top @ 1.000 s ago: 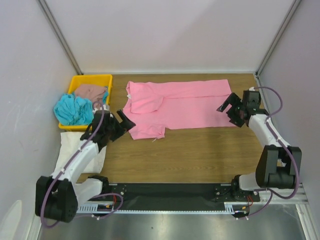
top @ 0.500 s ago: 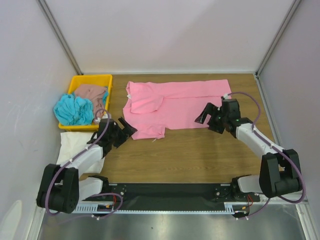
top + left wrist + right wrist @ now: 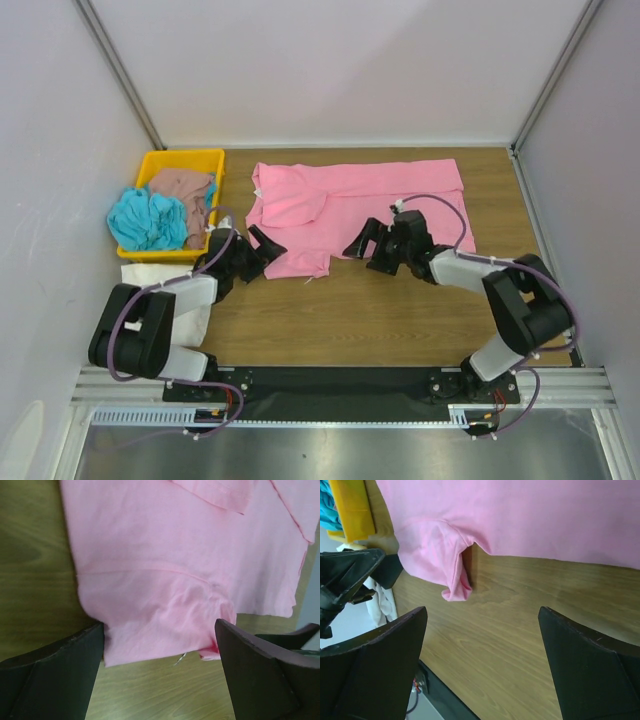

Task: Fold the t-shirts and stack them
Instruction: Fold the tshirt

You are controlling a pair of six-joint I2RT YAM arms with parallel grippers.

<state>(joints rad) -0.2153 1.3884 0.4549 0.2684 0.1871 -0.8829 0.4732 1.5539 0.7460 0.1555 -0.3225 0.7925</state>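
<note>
A bright pink t-shirt (image 3: 360, 205) lies spread flat on the wooden table, one sleeve (image 3: 300, 262) sticking out toward the near side. My left gripper (image 3: 265, 248) is open at that sleeve's left edge; in the left wrist view the sleeve's hem (image 3: 150, 645) lies between the open fingers of the left gripper (image 3: 160, 630). My right gripper (image 3: 365, 245) is open just right of the sleeve, over bare wood in the right wrist view (image 3: 482, 611), with the sleeve (image 3: 440, 550) ahead of it. Turquoise (image 3: 148, 220) and brown-pink (image 3: 182, 185) shirts sit crumpled in the tray. A cream-white shirt (image 3: 140, 285) lies beside the left arm.
The yellow plastic tray (image 3: 185, 157) stands at the back left corner of the table. White walls close in the table at the back and on both sides. The black base rail (image 3: 340, 385) runs along the near edge.
The right arm swept left from the shirt's right hem to just right of the near sleeve. The left arm came down and slightly right at the sleeve's left edge. Both grippers stayed open.
</note>
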